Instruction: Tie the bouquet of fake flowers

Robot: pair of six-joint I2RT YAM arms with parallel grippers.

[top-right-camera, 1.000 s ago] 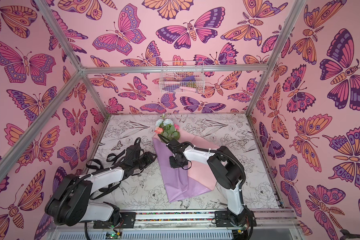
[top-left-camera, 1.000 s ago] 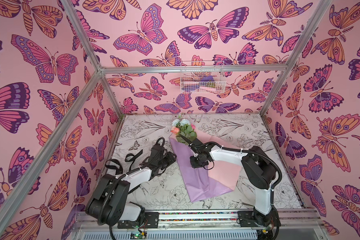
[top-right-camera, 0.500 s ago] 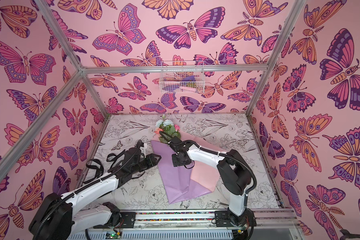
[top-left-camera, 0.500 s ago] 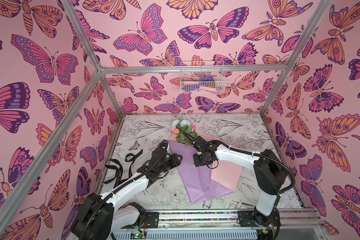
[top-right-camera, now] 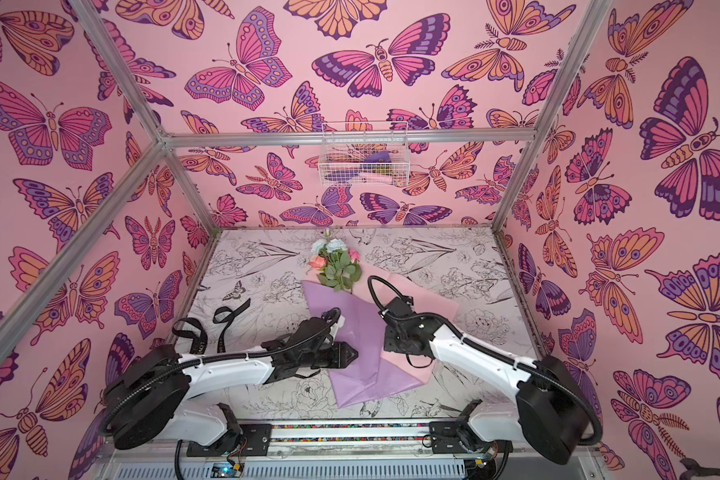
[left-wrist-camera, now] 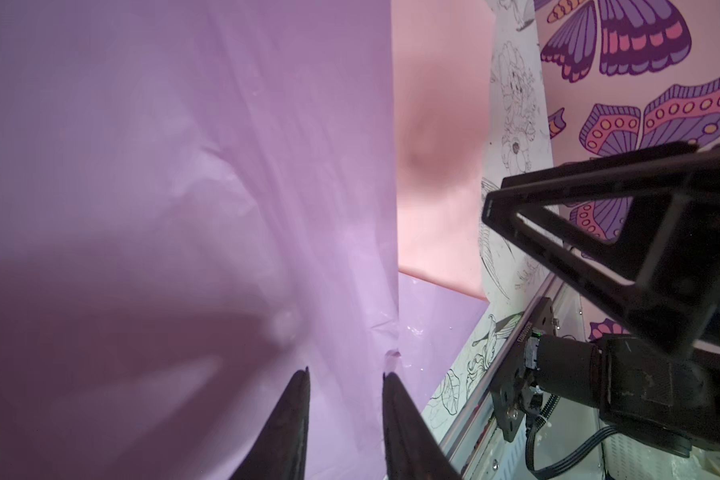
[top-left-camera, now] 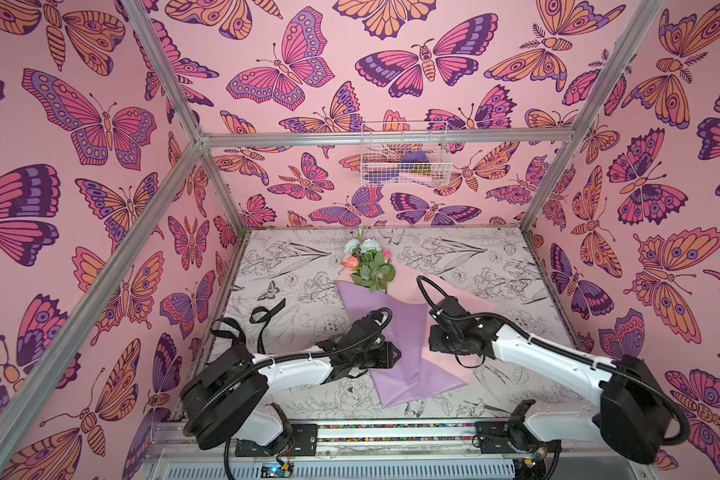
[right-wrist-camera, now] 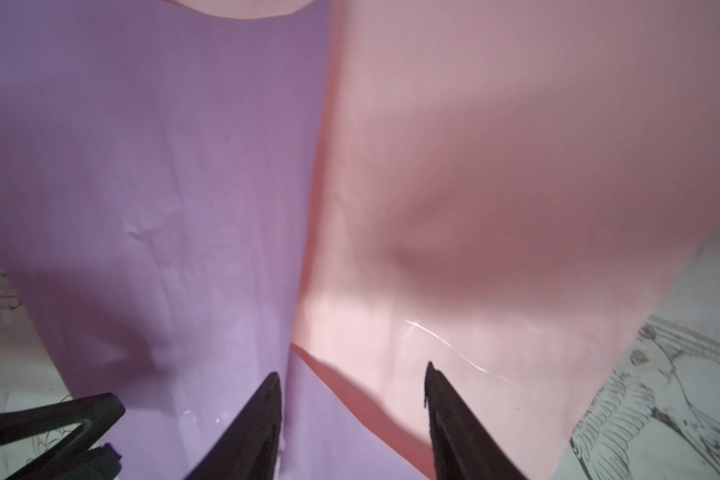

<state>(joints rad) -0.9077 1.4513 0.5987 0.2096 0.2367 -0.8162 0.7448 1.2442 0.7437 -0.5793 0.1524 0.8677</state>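
The left claw (left-wrist-camera: 346, 372) is narrowly parted over the bouquet's lilac wrapping paper (left-wrist-camera: 184, 166), the right claw (right-wrist-camera: 352, 370) wider, straddling its lilac-pink seam

Your desk (top-left-camera: 495, 257), printed with black-line flower drawings, carries the bouquet (top-left-camera: 371, 270) lying flat on its lilac-and-pink wrapping paper (top-left-camera: 362, 307) near the middle. A black ribbon (top-left-camera: 275, 306) lies looped by the left edge.
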